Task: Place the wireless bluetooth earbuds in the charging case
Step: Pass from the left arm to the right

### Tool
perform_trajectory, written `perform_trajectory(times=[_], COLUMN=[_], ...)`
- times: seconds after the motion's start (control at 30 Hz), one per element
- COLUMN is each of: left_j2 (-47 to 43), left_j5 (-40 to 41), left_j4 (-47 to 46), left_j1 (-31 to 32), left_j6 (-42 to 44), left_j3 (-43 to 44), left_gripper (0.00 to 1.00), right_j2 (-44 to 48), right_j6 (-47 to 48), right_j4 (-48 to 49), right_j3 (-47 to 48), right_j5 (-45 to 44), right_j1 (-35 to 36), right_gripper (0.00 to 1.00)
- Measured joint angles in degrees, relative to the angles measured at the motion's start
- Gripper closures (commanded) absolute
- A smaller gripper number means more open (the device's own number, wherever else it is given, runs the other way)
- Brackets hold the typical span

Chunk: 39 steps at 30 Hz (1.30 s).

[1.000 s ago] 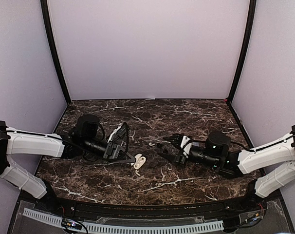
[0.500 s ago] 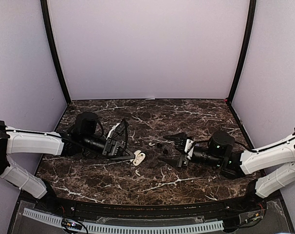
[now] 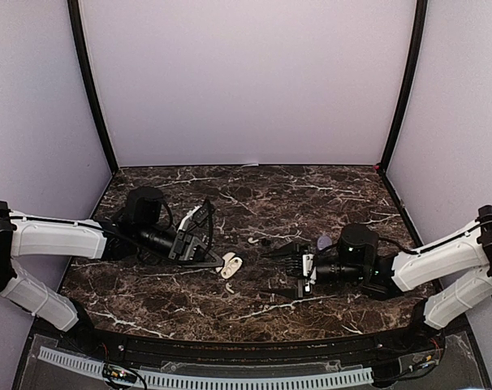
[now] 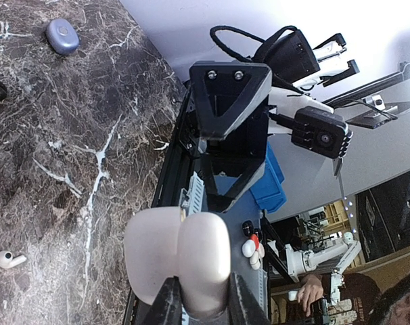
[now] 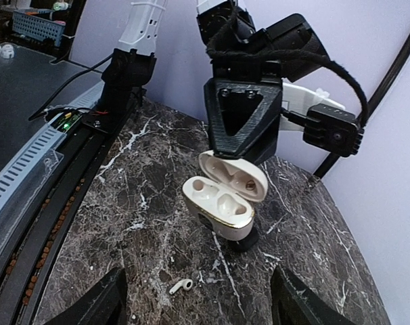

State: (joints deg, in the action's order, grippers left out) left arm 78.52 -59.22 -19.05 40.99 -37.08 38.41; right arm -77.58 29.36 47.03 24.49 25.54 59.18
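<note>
**Open case held at left, buds loose on the marble**

The left gripper (image 3: 217, 262) is clamped tight on the white charging case (image 5: 224, 197), whose lid is flipped open. One white earbud (image 5: 182, 286) lies on the table (image 3: 327, 195) near it, and dark earbuds (image 3: 266, 242) lie farther back. The right gripper (image 3: 293, 268) gapes wide, holding nothing.
</note>
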Motion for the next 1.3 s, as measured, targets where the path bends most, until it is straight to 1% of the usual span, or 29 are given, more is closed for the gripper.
perform_trajectory(times=[0.1, 0.27, 0.67, 1.07, 1.17, 1.3], left_j2=[0.0, 0.5, 1.1, 1.1, 1.3, 1.8], left_j5=[-0.7, -1.9, -4.8, -6.6, -7.0, -7.6], left_j4=[-0.4, -0.6, -0.5, -0.6, -0.6, -0.6], left_j1=[0.0, 0.0, 0.0, 0.0, 0.0, 0.0], left_j6=[0.0, 0.0, 0.5, 1.1, 1.1, 1.1], left_j3=[0.0, 0.1, 0.5, 0.7, 0.7, 0.7], left_gripper=[0.79, 0.79, 0.79, 0.78, 0.78, 0.78], right_j2=[-1.4, -3.8, -9.0, -12.3, -12.8, -13.0], right_j6=[1.4, 3.5, 4.5, 5.2, 5.5, 5.8], right_j4=[-2.0, -7.1, -11.0, -14.6, -15.4, -16.5], right_j3=[1.0, 5.6, 11.9, 16.5, 17.2, 17.7], right_j5=[2.3, 5.5, 5.8, 10.2, 10.9, 11.4], right_j1=[0.0, 0.0, -0.6, -1.0, -1.0, -1.0], right_gripper=[0.31, 0.34, 0.41, 0.51, 0.55, 0.56])
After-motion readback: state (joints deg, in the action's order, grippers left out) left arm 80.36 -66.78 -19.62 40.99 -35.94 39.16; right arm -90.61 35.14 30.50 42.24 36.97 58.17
